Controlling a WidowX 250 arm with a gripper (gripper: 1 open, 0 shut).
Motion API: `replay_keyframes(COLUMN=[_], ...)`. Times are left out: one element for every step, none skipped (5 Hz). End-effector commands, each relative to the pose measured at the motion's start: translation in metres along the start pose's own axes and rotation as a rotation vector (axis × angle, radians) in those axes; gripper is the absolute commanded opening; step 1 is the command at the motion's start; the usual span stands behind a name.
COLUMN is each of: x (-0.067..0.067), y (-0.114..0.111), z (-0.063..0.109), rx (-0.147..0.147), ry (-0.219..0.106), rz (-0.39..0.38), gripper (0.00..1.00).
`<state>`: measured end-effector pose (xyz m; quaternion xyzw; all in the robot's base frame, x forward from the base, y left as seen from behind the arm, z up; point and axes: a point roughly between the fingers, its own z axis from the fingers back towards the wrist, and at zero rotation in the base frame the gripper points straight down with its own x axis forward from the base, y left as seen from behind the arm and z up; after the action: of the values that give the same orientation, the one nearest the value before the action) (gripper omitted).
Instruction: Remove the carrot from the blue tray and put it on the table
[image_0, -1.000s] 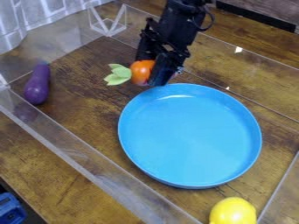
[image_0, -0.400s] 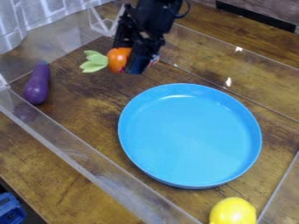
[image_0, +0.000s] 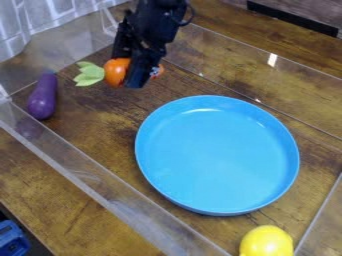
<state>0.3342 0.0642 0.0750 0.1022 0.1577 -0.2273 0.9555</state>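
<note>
The carrot (image_0: 116, 71) is up in the air, clear of the blue tray (image_0: 218, 153) and out past its upper-left rim, with its orange body pinched in the gripper (image_0: 131, 72) and its green leafy top sticking out to the left. The jaws are closed on the carrot's body, gripping it sideways so the leaves hang free rather than getting crushed. The arm leans in from the top of the view, tilted steeply downward, which keeps the carrot low enough over the table (image_0: 80, 130) for a short drop.

The tray sits empty, so the lifting part of the job looks done; what remains is to set the carrot down on bare wood. Below and just left of the carrot there is an open stretch of dark planks, running between the tray's rim and the left acrylic wall (image_0: 54, 150). That room is not unlimited: the purple eggplant (image_0: 43, 95) lies near the left wall, not far from the leaves, and the back wall of clear acrylic stands close behind the gripper. A release here should land between eggplant and tray, though a stubby carrot may roll. The yellow lemon (image_0: 266, 242) sits at the table's near-right corner, well out of the way.
</note>
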Motion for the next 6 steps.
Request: replay_keyframes(x=[-0.011,-0.01,-0.009,-0.007,-0.006,-0.005], y=[0.019,0.029,0.039,0.049,0.055,0.055], z=[0.012,0.0,-0.013,-0.024,-0.032,-0.032], rx=[0.037,0.037,0.036,0.035,0.032,0.007], ry=[-0.06,-0.058,-0.056,-0.056,-0.056,-0.071], rz=[0.034,0.029,0.023,0.016,0.008,0.006], gripper=[0.0,0.0,0.0,0.0,0.0,1.0])
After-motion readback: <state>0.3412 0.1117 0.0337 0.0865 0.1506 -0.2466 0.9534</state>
